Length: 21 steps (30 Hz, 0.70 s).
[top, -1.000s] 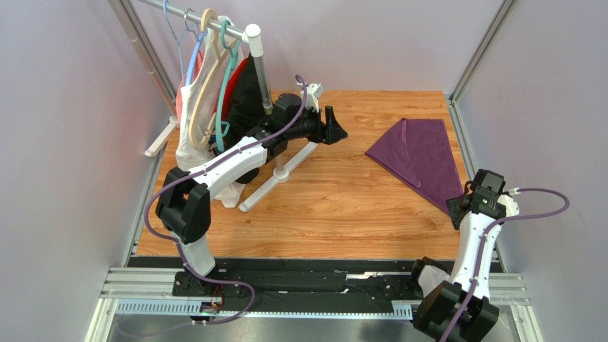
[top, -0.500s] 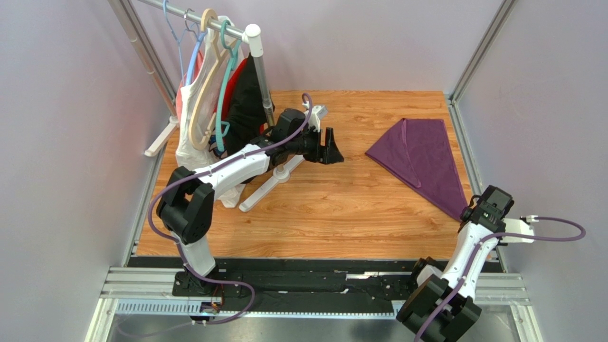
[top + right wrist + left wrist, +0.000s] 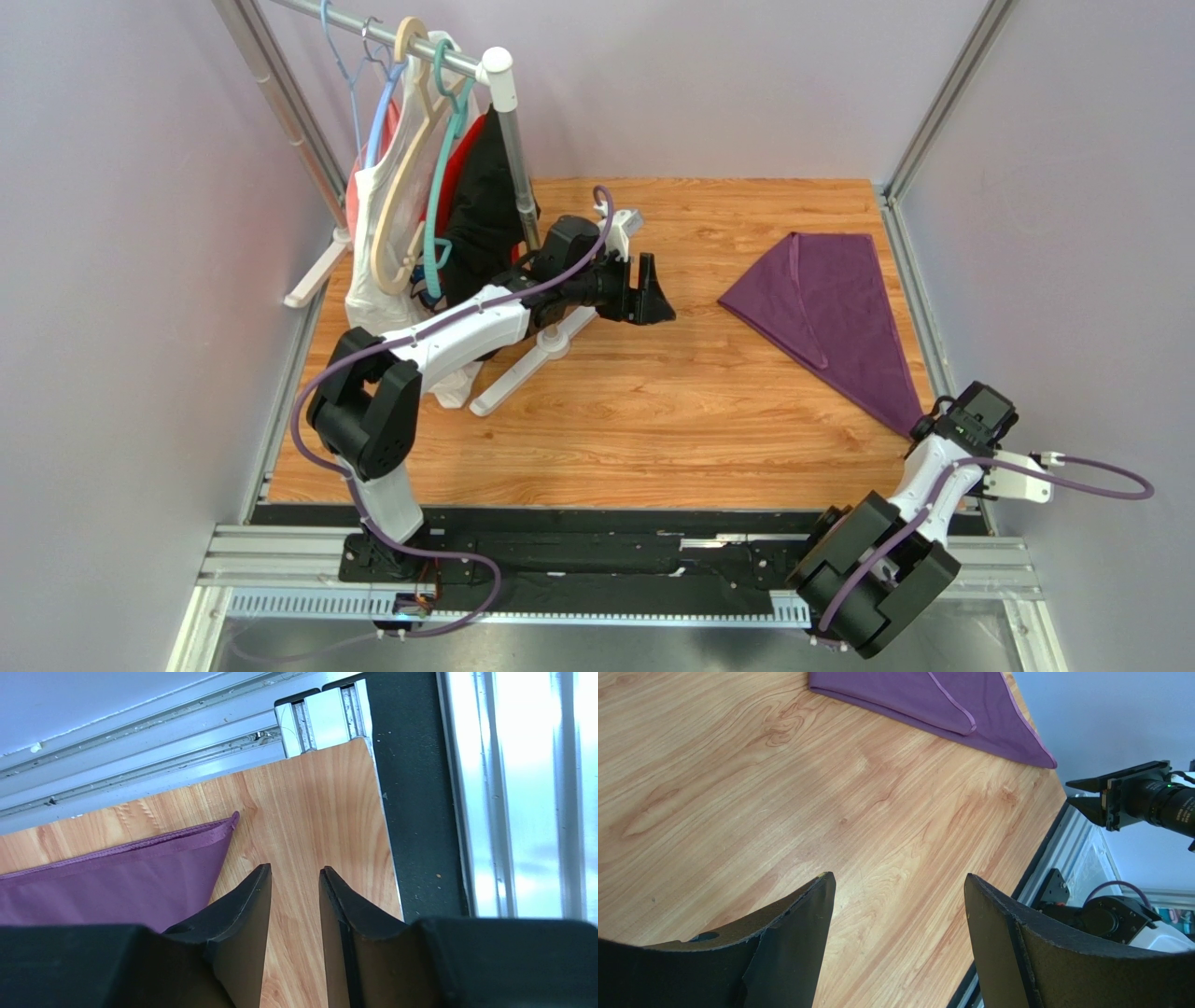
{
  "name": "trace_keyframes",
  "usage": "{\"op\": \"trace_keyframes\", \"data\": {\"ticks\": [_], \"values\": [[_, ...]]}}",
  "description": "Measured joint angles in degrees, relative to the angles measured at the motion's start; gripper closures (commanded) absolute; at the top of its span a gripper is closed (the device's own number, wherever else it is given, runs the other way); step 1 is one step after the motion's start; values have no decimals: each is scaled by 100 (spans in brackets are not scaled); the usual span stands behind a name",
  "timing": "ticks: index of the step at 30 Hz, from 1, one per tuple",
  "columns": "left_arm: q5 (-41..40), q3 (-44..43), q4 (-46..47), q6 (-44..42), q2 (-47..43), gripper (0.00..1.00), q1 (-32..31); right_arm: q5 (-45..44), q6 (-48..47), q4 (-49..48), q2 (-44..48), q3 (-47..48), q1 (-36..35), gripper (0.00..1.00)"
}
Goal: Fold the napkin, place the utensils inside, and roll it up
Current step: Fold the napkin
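The napkin [image 3: 831, 315] lies folded in a triangle — long axis diagonal, sharp tip toward the right hand [image 3: 295, 871], narrowly parted, empty; left hand [image 3: 898, 878] spread wide, empty.

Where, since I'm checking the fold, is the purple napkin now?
In the top view the purple napkin lies folded in a triangle on the table's far right side, its near tip just beside the right gripper.

Napkin [image 3: 842, 308] plain purple; table [image 3: 673, 406] orange-brown woodgrain; walls [image 3: 140, 280] pale lilac.
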<state>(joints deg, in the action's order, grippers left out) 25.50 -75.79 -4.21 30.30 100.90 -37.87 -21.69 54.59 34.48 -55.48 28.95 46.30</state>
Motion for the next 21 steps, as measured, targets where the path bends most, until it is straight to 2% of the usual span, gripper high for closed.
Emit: {"op": "trace_keyframes", "data": {"ticks": [8,21], "values": [[17,0,15,-2,0,23,2,103,212,-732,-350,-48,28,65],[214,-81,17,2,111,23,57,251,310,-1290,-1130,-46,28,66]]}}
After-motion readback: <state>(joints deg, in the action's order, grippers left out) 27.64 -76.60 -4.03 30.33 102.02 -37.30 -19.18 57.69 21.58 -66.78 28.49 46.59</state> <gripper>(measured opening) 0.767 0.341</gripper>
